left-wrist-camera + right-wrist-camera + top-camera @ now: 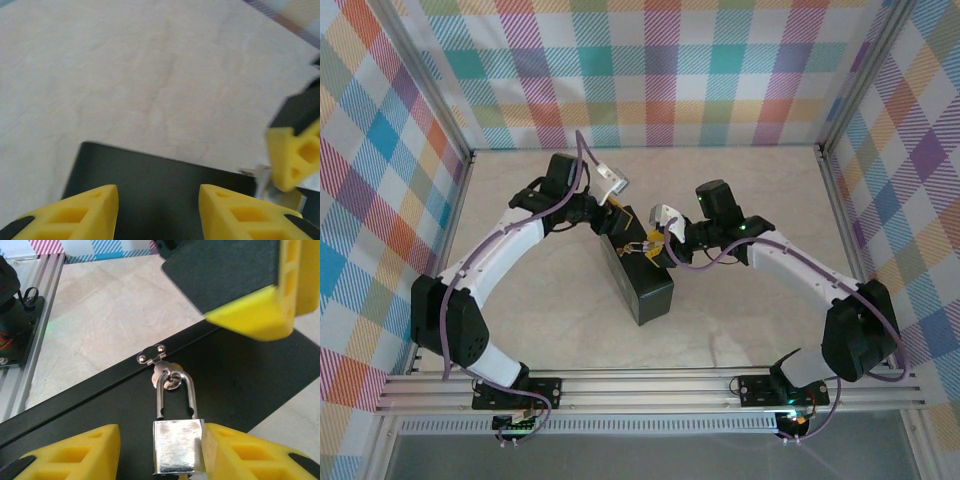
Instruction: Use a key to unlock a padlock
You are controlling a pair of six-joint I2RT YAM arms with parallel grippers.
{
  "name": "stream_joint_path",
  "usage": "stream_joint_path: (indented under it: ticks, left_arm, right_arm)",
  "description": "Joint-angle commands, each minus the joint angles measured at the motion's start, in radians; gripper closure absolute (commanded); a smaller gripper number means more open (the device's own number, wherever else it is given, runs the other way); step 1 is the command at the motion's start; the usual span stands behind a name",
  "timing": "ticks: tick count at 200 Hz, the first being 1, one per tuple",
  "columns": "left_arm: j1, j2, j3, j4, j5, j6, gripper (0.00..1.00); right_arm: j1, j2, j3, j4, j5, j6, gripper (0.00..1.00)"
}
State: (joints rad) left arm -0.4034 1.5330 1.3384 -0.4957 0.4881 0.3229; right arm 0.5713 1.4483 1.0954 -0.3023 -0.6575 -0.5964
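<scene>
Padlock (178,447) on box (100,405) hasp (152,356), inside the right tool (161,442), perhaps in contact.

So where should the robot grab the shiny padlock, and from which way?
Grab the padlock by its square body, squeezing the two narrow sides and coming from the end opposite the shackle. The shackle is looped through the hasp on the black box, so it's crowded there. The body lies free with flat sides. The right gripper straddles it that way, jaws open.
</scene>
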Motion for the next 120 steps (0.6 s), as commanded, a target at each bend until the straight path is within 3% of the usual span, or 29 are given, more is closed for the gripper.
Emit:
stream_joint_path:
  ticks: [1,39,120]
  left_arm:
    - [0.010,-0.072,-0.035,0.035,-0.202,-0.182,0.55]
    - [0.018,-0.135,-0.105,0.060,-0.288,-0.271,0.55]
    - [0.018,-0.155,-0.163,0.072,-0.290,-0.283,0.57]
  right_arm:
    - [0.006,0.020,0.029,-0.058,-0.054,-0.056,0.54]
    - [0.006,0.050,0.024,-0.030,-0.026,-0.056,0.54]
    - [0.004,0.050,0.033,0.008,0.034,-0.066,0.50]
